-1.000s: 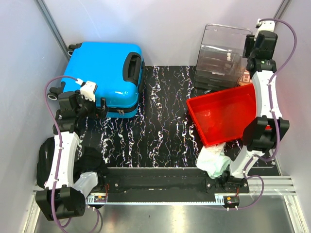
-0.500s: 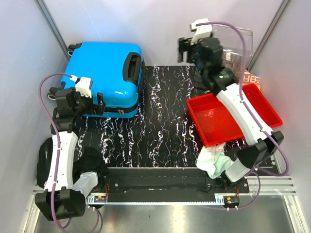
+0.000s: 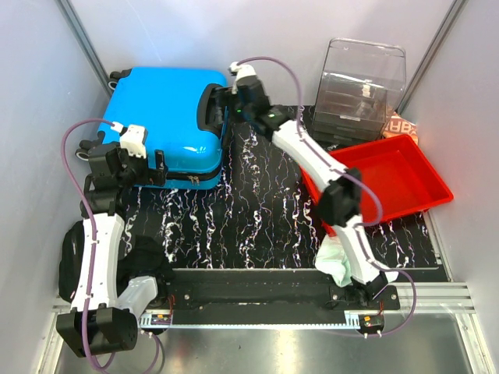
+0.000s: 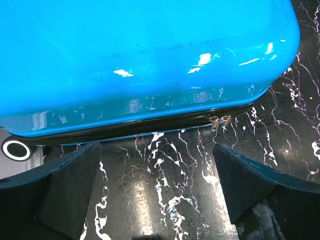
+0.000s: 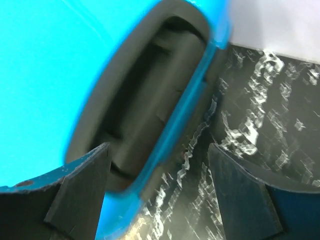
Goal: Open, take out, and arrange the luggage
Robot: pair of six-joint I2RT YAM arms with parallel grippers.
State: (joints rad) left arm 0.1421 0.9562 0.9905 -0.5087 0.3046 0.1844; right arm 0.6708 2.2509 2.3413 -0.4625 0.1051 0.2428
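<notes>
The luggage (image 3: 160, 117), a bright blue hard-shell suitcase, lies flat and shut at the back left of the marbled black mat. Its black handle (image 3: 212, 107) faces right. My left gripper (image 3: 134, 170) hovers open at the suitcase's near edge. In the left wrist view the blue shell (image 4: 145, 60) fills the top, the zipper pulls (image 4: 218, 120) sit on the seam, and my left gripper (image 4: 155, 195) has only mat between its fingers. My right gripper (image 3: 224, 105) is open beside the handle. In the right wrist view the recessed handle (image 5: 150, 115) lies just ahead of my right gripper (image 5: 157, 200).
A red plastic tray (image 3: 405, 175) sits at the right, with a clear plastic drawer box (image 3: 362, 82) behind it and an orange packet (image 3: 399, 125) between them. A white cloth (image 3: 343, 261) lies by the right base and a black bag (image 3: 74, 257) by the left arm. Walls close in on both sides.
My right arm has swung from the back right corner, across the tray and drawer box, to the suitcase's handle. The left gripper has shifted slightly left along the near edge.
</notes>
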